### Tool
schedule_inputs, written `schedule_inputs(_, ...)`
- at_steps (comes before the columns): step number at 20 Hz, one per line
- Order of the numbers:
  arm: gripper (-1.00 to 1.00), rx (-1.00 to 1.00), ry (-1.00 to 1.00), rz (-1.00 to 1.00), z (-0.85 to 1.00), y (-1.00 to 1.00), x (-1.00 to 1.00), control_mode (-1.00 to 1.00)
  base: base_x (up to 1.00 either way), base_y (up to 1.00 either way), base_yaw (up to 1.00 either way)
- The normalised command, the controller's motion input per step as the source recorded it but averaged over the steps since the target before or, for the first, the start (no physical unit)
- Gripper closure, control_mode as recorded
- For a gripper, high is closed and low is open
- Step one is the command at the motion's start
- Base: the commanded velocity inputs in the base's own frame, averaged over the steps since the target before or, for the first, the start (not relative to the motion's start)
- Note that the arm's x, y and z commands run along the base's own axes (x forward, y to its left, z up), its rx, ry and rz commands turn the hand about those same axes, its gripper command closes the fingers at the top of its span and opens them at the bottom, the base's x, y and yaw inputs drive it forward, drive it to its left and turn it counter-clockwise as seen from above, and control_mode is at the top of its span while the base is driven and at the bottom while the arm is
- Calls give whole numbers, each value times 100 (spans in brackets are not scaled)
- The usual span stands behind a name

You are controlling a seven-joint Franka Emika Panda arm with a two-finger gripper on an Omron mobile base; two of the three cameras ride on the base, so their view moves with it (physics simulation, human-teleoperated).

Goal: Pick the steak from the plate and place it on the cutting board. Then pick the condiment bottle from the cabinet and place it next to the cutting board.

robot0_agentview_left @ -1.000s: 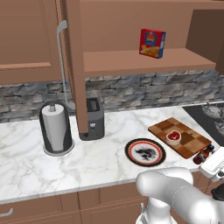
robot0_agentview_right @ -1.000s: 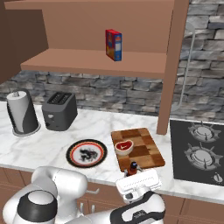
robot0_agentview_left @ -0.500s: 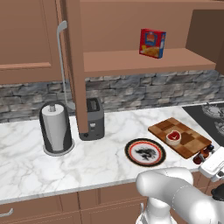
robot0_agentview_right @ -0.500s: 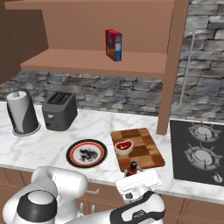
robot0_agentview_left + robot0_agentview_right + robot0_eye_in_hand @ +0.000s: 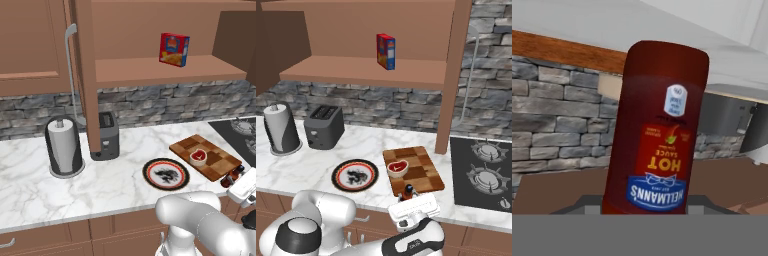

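The steak [image 5: 198, 156] [image 5: 397, 167] lies on the checkered cutting board [image 5: 218, 161] [image 5: 423, 175]. Left of the board sits the plate [image 5: 166, 173] [image 5: 355, 175], nothing on it. My gripper [image 5: 236, 180] [image 5: 408, 196] hangs low at the counter's front edge, just off the board's near corner. It is shut on the dark red condiment bottle [image 5: 232, 176] [image 5: 408, 190] [image 5: 657, 130]. In the hand view the bottle's label reads upside down and the fingertips show at the bottom. The cabinet [image 5: 150, 72] [image 5: 356, 70] hangs open above the counter.
A red and yellow box [image 5: 174, 49] [image 5: 386, 51] stands on the cabinet shelf. A toaster [image 5: 106, 136] [image 5: 324, 127] and a paper towel roll [image 5: 63, 148] [image 5: 280, 129] stand at the back left. The stove [image 5: 245, 132] [image 5: 486, 172] borders the board's right side.
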Motion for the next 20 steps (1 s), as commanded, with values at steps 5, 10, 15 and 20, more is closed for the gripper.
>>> schedule_inputs(5, 100, 0, 0, 0, -9, 5, 1, -100, 0, 0, 0)
schedule_inputs(10, 100, 0, 0, 0, -10, 5, 0, -100, 0, 0, 0)
schedule_inputs(15, 100, 0, 0, 0, -11, 1, 6, -100, 0, 0, 0)
schedule_inputs(20, 100, 0, 0, 0, -8, 1, 3, -100, 0, 0, 0)
